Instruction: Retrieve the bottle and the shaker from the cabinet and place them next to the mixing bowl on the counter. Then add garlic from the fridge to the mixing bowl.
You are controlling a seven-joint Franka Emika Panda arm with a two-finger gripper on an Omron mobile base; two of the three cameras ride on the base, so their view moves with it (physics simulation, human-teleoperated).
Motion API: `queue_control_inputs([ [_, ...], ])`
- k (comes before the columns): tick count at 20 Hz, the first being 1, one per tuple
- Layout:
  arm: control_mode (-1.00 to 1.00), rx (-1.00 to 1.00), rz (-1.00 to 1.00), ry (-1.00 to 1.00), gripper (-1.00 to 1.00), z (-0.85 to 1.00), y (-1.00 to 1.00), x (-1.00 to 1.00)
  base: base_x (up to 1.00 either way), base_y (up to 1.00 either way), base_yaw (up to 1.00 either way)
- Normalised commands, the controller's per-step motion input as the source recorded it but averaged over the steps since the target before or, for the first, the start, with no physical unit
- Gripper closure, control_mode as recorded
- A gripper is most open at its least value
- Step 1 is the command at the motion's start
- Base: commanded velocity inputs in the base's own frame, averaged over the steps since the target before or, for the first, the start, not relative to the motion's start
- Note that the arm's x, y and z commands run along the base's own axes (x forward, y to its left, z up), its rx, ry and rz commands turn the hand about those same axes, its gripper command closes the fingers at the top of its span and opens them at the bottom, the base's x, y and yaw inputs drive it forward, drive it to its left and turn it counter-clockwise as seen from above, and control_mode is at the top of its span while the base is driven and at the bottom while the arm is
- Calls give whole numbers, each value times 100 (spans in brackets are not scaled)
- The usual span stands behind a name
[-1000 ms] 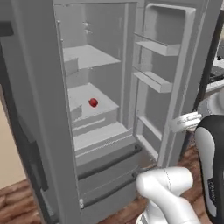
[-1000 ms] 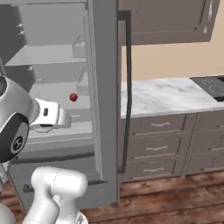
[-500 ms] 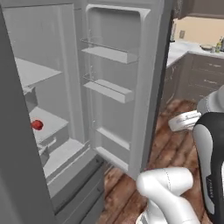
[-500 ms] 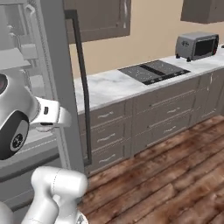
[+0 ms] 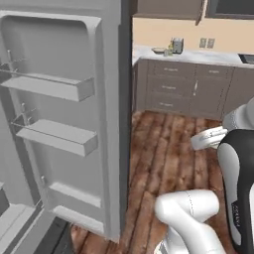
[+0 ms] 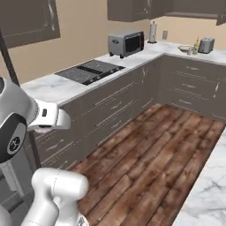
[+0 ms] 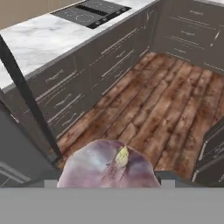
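1. The gripper pinches a purple-white garlic bulb with a pale tip, at 6 o'clock in the hand view.
2. Carry it level and firmly to the tan-rimmed mixing bowl on the white marble counter, at 1 o'clock.
3. The grey fridge door stands open; a silver toaster sits beside the bowl.
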Motion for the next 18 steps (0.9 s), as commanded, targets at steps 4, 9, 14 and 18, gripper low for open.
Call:
queue_control_inputs([
  [4, 100, 0, 0, 0, 100, 0, 0, 0, 84, -77, -44],
  [9, 100, 0, 0, 0, 100, 0, 0, 0, 100, -34, -20],
  [14, 100, 0, 0, 0, 100, 0, 0, 0, 100, -21, -6],
  [18, 100, 0, 0, 0, 100, 0, 0, 0, 100, -3, -11],
])
